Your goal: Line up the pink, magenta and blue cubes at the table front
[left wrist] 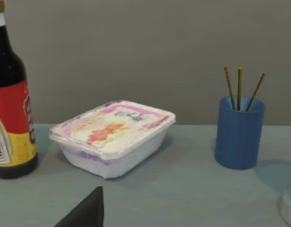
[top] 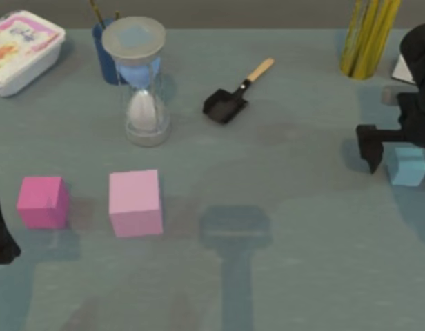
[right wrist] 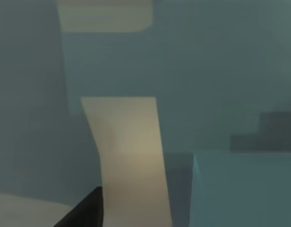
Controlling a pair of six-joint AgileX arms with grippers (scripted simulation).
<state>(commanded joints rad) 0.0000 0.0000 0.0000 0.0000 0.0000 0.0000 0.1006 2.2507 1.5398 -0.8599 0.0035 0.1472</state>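
A: Where do the cubes sit on the worktop?

B: The magenta cube is near the left edge, toward the front. The pink cube stands just right of it, with a gap between them. The blue cube is far off at the right edge, well apart from the other two.

A: And the right claw?

B: It hangs right over the blue cube. One dark finger stands just left of the cube; the other side is hidden under the arm. I cannot tell whether it is closed on the cube. In the right wrist view the cube fills a corner, very close to the camera.

A: The left claw?

B: Parked at the left edge, beside the magenta cube, only a black tip showing. Its fingers I cannot tell either.

A: Anything else out there?

B: At the back: a white food tray, a blue cup with sticks, an hourglass, a small black shovel, yellow rods. The left wrist view also shows a sauce bottle.
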